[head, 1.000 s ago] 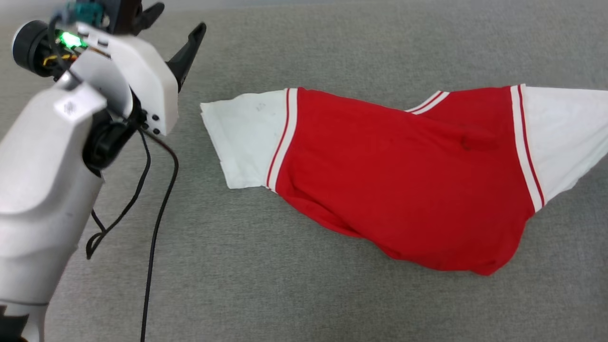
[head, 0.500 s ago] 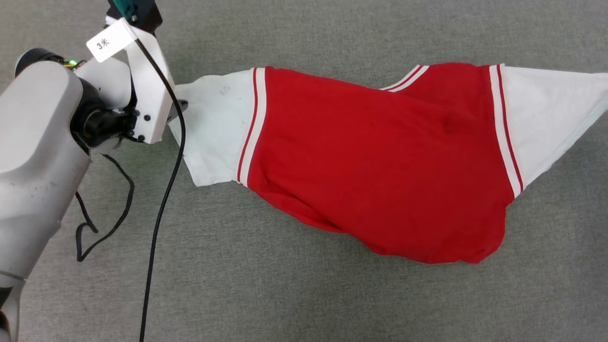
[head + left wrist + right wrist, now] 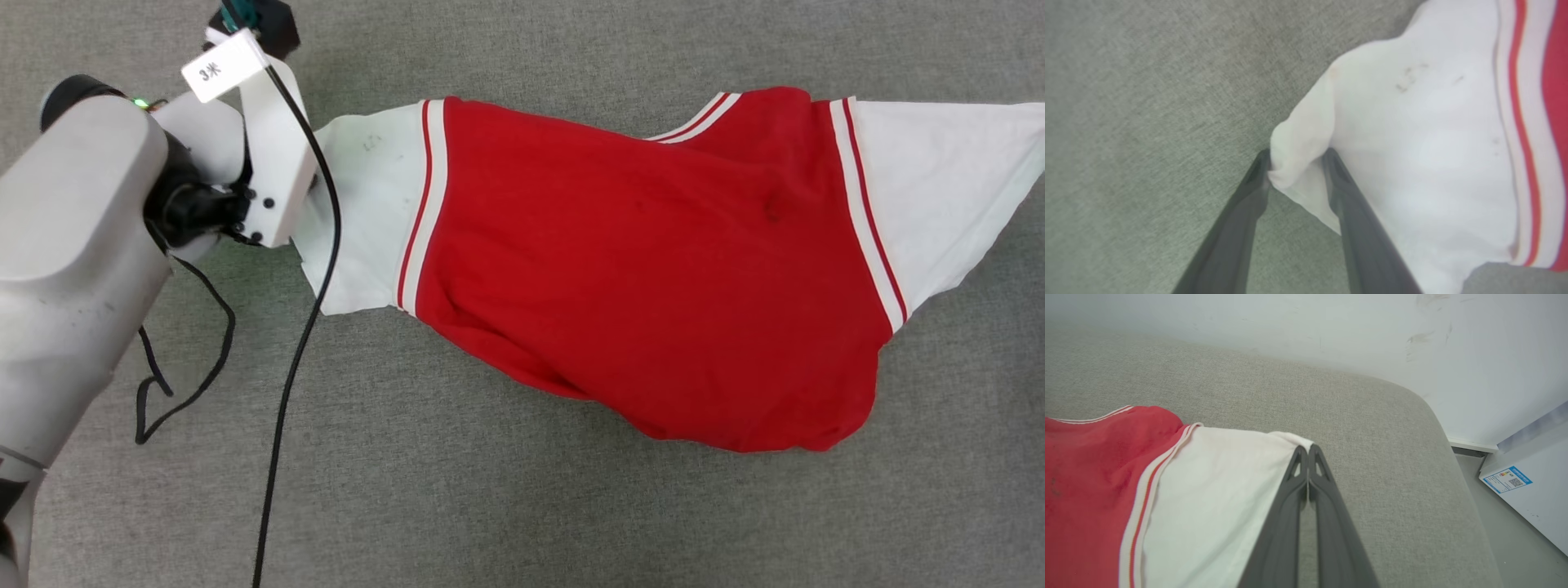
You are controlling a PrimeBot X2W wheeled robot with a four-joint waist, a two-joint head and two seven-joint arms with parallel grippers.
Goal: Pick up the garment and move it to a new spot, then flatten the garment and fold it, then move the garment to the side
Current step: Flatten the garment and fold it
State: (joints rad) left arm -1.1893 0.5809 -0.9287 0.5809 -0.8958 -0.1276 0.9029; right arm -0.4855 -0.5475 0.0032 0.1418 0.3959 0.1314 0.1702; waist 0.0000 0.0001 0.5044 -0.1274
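Observation:
The garment [image 3: 653,261], red with white sleeves and striped trim, lies stretched across the grey cushion with its plain side up. In the left wrist view my left gripper [image 3: 1298,161] stands open, its two fingers astride a bunched corner of the white sleeve [image 3: 1433,143]. In the head view my pale left wrist [image 3: 269,180] covers that sleeve edge. The right wrist view has my right gripper [image 3: 1308,451] shut on the tip of the other white sleeve [image 3: 1208,477], which is pulled out to a point.
Black cables [image 3: 302,351] hang from my left arm over the grey cushion [image 3: 490,506]. In the right wrist view the cushion's rounded edge [image 3: 1437,416] ends near a white wall [image 3: 1331,335]. Beyond it is the floor with a white labelled box [image 3: 1527,490].
My left gripper has come down from beside the garment onto the left sleeve's corner, and its jaws have narrowed around the cloth. The head camera has shifted. The right sleeve stays held.

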